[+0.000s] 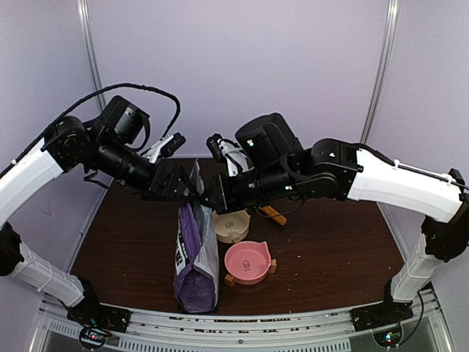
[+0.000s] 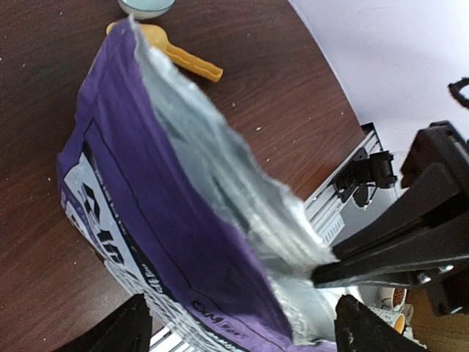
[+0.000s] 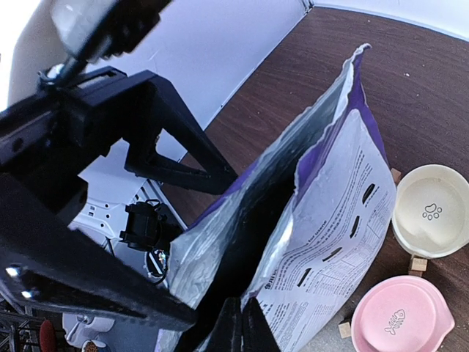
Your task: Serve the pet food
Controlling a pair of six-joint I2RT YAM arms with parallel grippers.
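Purple bag (image 1: 196, 253) stands upright, mouth up; right hand (image 3: 240, 312) pinches its lip, left hand (image 2: 245, 319) spread open.

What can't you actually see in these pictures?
- Pet food: none shows; the bag hides it from above, and its inside is black in the right wrist view.
- Scoop: partly behind the right arm in the top view.
- Bowl: cut off by the left wrist view's top edge.
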